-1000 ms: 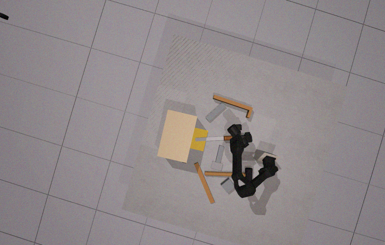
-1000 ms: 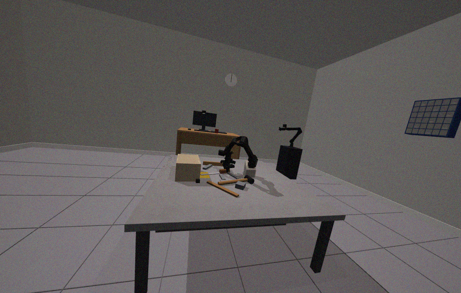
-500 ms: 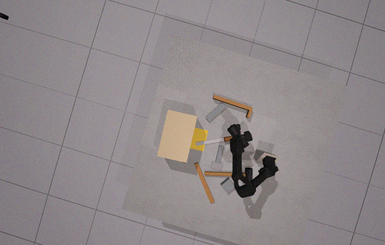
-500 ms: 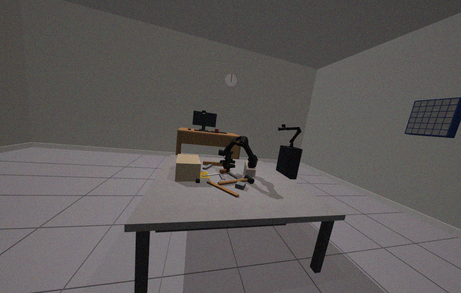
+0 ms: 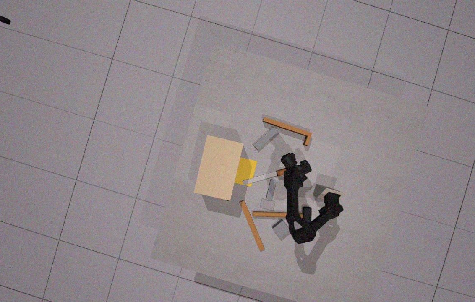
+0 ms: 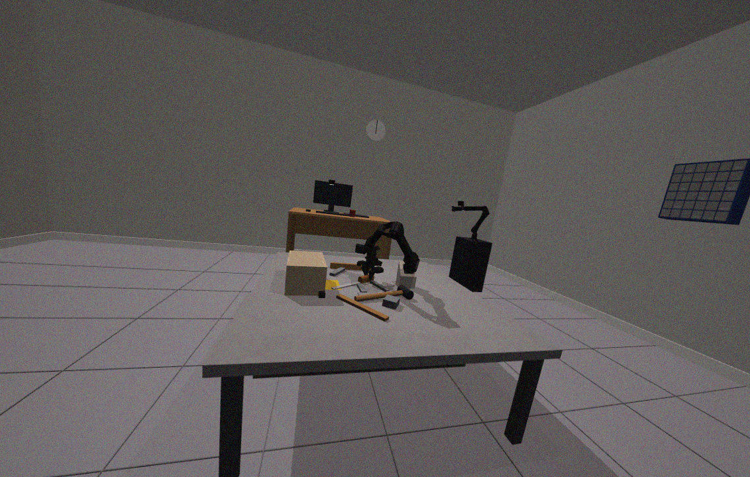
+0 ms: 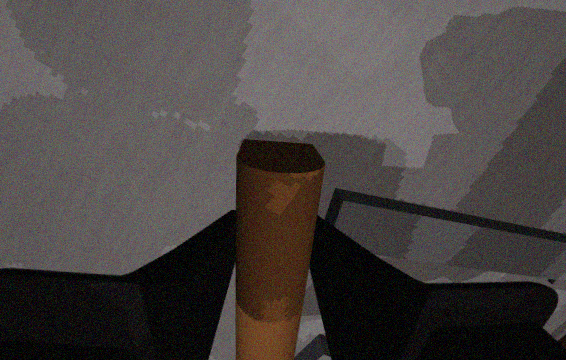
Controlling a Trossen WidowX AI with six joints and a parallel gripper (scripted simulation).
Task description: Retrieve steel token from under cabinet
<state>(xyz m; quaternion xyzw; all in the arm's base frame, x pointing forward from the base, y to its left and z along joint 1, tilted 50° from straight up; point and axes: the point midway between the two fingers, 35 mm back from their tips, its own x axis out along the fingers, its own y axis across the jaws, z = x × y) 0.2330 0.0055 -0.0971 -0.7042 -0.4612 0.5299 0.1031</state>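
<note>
My gripper point(image 5: 286, 170) point(image 6: 370, 277) point(image 7: 273, 220) is shut on the wooden handle of a tool with a long flat grey blade. The handle point(image 5: 280, 172) point(image 7: 278, 260) stands between the fingers. The blade point(image 5: 263, 177) points toward the cabinet point(image 5: 218, 167) point(image 6: 305, 275), and from above its tip overlaps the front edge of the yellow marked area point(image 5: 245, 165) point(image 6: 333, 283). The cabinet stands directly behind that area. I cannot make out the steel token in any view. The vent slots do not show.
An L-shaped wooden stick point(image 5: 286, 126) and a grey bar point(image 5: 266, 139) lie to one side. On the other lie a wooden stick point(image 5: 252, 226) point(image 6: 362, 307), a hammer point(image 5: 269, 214) point(image 6: 377, 295) and a grey block point(image 5: 280, 229) point(image 6: 391, 303). A grey T-shaped piece point(image 5: 267, 204) lies near the blade.
</note>
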